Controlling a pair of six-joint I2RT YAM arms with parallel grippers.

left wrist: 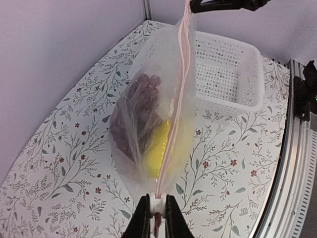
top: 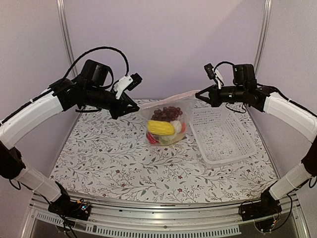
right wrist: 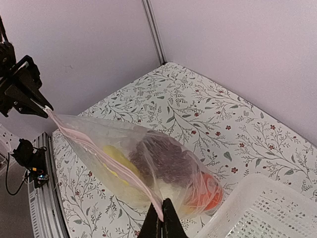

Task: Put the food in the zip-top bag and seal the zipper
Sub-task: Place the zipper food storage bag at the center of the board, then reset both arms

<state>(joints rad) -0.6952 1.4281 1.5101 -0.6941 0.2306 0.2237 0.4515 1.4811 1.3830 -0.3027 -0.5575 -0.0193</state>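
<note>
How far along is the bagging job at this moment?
Done: the food sits inside the zip-top bag, and the basket looks empty. In hand: left gripper and right gripper pinch opposite ends of the zipper, taut. Left: sealing; closure cannot be confirmed.

food in bag, basket at right, perhaps touching

Clear glossy plastic zip-top bag

The left arm and right arm wear white shells over black joints (black cables loop above); fingers slim, black.
</note>
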